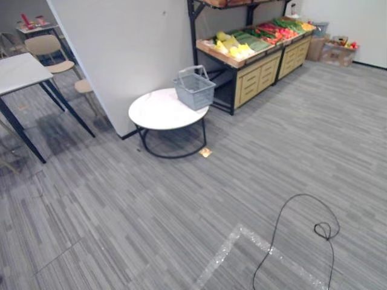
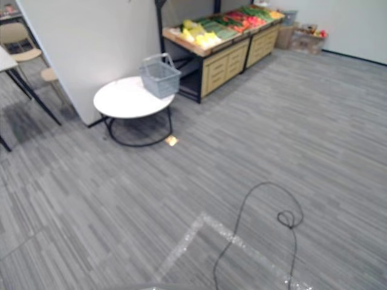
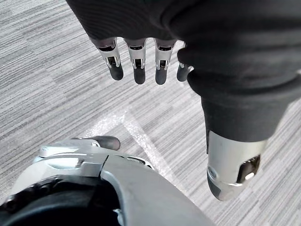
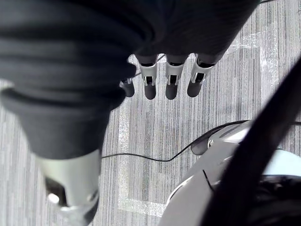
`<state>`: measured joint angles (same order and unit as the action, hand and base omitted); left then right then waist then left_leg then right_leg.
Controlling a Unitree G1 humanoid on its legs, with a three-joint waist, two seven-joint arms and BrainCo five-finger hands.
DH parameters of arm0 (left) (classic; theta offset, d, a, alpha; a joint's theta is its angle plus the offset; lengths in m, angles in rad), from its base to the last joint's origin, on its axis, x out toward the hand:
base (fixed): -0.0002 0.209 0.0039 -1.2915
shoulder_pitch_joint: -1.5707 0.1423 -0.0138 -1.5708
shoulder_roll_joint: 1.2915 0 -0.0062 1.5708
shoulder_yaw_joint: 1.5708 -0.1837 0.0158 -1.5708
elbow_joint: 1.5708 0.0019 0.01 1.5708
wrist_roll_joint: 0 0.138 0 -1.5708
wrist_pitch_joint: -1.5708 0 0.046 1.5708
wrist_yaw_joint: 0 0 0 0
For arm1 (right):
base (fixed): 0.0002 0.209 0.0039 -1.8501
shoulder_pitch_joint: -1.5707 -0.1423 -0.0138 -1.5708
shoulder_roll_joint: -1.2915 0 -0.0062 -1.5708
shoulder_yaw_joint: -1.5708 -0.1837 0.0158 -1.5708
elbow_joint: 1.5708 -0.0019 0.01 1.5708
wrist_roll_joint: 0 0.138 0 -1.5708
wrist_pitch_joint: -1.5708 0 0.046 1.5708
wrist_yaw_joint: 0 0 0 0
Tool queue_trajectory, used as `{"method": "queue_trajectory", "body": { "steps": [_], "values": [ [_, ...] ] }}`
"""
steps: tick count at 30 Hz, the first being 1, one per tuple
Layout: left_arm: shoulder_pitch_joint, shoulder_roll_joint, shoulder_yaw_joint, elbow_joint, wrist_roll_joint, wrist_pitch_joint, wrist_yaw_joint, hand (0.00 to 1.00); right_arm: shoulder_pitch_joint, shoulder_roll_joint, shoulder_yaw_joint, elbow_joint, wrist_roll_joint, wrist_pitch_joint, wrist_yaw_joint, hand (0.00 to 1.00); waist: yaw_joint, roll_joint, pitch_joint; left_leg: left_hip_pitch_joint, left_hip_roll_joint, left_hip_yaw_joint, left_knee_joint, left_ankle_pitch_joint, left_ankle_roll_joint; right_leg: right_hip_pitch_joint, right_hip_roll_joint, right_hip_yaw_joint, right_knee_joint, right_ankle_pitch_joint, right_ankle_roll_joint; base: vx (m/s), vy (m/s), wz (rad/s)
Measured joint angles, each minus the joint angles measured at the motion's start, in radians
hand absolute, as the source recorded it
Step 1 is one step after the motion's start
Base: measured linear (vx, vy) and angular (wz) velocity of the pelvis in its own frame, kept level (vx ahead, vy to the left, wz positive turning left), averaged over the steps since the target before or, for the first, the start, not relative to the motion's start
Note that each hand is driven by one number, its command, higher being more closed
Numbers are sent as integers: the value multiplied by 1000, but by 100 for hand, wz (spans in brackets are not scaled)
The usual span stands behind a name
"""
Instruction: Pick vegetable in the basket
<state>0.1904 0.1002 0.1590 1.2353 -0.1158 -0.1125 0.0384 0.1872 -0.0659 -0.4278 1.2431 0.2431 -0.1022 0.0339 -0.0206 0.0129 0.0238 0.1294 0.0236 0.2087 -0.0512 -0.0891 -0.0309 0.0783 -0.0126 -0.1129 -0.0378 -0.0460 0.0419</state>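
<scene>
A grey wire basket (image 1: pixel 195 88) with its handle up stands on the right edge of a round white table (image 1: pixel 162 110) some way ahead. Behind it a wooden produce stand (image 1: pixel 254 45) holds yellow, green and red vegetables (image 1: pixel 233 47) in rows. My left hand (image 3: pixel 141 63) hangs over the carpet with straight fingers and nothing in it. Over the floor, my right hand (image 4: pixel 169 80) hangs the same way, fingers relaxed and empty. Both hands are far from the basket and the stand.
A white partition wall (image 1: pixel 121 54) rises behind the round table. A dark-legged table (image 1: pixel 21 72) and beige chairs (image 1: pixel 51 51) stand at the left. A small yellow scrap (image 1: pixel 205 152) lies on the carpet by the round table. Boxes (image 1: pixel 335 51) sit at the far right.
</scene>
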Motion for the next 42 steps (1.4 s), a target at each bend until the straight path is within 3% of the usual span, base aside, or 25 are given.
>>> {"method": "queue_trajectory", "body": {
  "steps": [2, 3, 4, 8, 10, 11, 12, 14, 40, 42],
  "values": [
    [-4, -1, 5, 0, 0, -6, -2, 0, -10, 2, -12, 3, -1, -2, 0, 0, -1, 8, 5, 5, 0, 4, 0, -4, -6, 11, 0, -4, -8, 2, 3, 69, -13, -3],
    [-9, 0, 6, 0, 0, -9, -2, 0, -14, 5, -25, 4, -1, -2, 0, 0, -1, -4, 22, 14, 1, 5, 0, -10, -15, 20, 1, -4, -14, 2, 4, 54, -21, -3],
    [-9, 0, 6, 0, 0, -10, -2, 0, -20, 7, -36, 11, -2, -3, 0, 0, 0, 8, 17, 15, 2, 8, 0, -10, -15, 23, 1, -5, -15, 2, 4, 31, -21, -2],
    [-10, 0, 6, -1, 1, -13, 3, 0, -33, 6, -38, 21, -2, -9, 0, 0, 0, -2, 26, 29, 4, 24, -2, -12, -18, 34, 4, -5, -20, 1, 6, -4, -21, -4],
    [-11, 0, 5, -1, 1, -14, 6, 0, -38, 7, -38, 21, -3, -11, -1, 0, 0, 8, 24, 31, 6, 26, -2, -12, -18, 35, 6, -5, -20, 0, 6, -29, -38, -4],
    [-11, -1, 5, -1, 1, -14, 10, 0, -38, 7, -38, 21, -3, -11, -2, 0, 0, -6, 33, 31, 7, 26, -5, -12, -18, 33, 7, -5, -20, 0, 6, -44, -43, -1],
    [-11, -1, 4, -1, 1, -15, 13, 0, -39, 7, -38, 21, -3, -11, -2, 0, 0, 11, 27, 32, 9, 27, -7, -11, -18, 32, 9, -6, -20, 0, 6, -47, -43, -1],
    [-10, -3, 5, -1, 1, -17, 19, 0, -38, 6, -37, 20, -3, -12, -2, 0, 1, -3, 33, 32, 11, 27, -10, -10, -17, 31, 11, -7, -20, 1, 6, -54, -43, -1],
    [-10, -3, 6, -1, 1, -21, 24, 0, -36, 5, -36, 19, 1, -17, 17, 0, 2, -7, 34, 45, 19, 31, -16, -11, -18, 46, 18, -18, -30, 1, 5, -15, -24, 0],
    [-16, -3, 5, -2, -1, -29, 26, 0, -48, 4, -35, 16, 1, -17, 15, 0, 4, -8, 39, 20, 25, 44, -11, -7, -21, -5, 21, -15, 23, -12, -9, -6, -10, -13]
  ]
}}
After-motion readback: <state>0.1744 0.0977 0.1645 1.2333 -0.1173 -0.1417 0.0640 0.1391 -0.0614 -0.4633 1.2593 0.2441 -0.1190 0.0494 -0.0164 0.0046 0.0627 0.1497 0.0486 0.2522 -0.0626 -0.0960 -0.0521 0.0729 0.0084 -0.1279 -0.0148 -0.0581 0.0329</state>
